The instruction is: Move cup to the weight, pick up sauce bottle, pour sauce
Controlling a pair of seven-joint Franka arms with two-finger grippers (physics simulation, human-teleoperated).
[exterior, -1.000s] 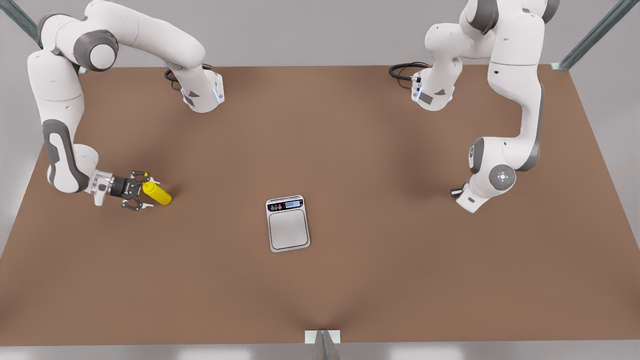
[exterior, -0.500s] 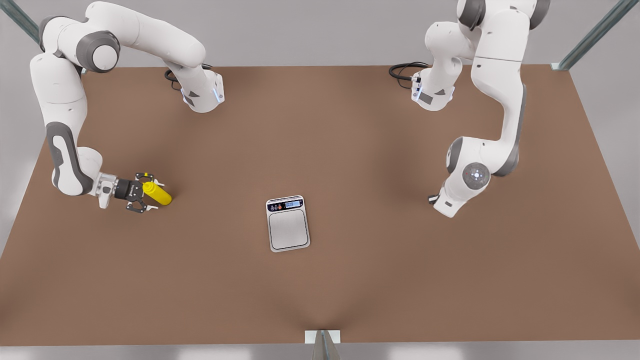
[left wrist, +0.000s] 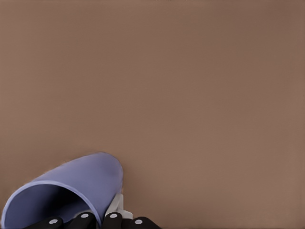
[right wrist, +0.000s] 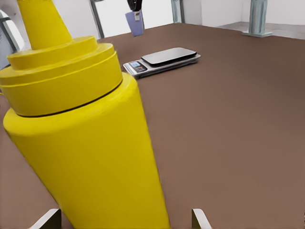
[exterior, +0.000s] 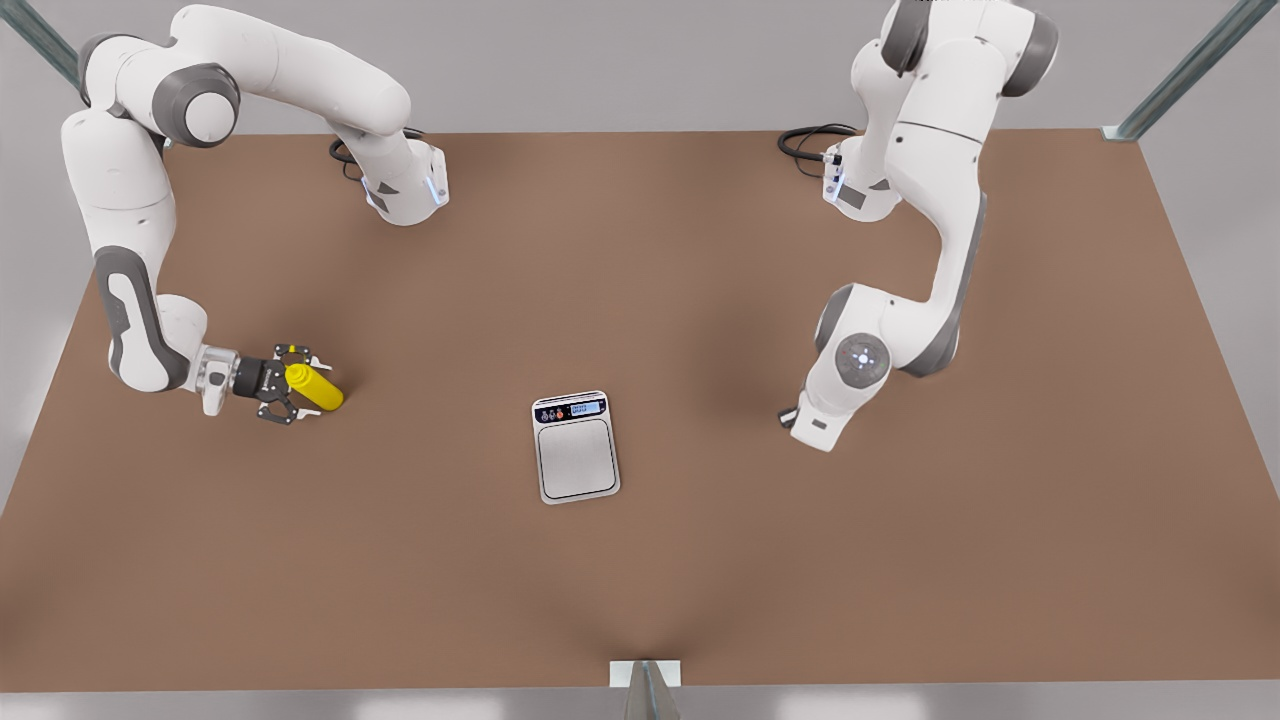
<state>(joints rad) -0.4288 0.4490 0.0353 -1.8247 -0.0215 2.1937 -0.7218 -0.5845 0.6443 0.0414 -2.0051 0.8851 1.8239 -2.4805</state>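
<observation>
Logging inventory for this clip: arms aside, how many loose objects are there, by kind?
cup: 1, held by the left gripper
scale: 1, on the table
sauce bottle: 1, inside the open right gripper
Total: 3
</observation>
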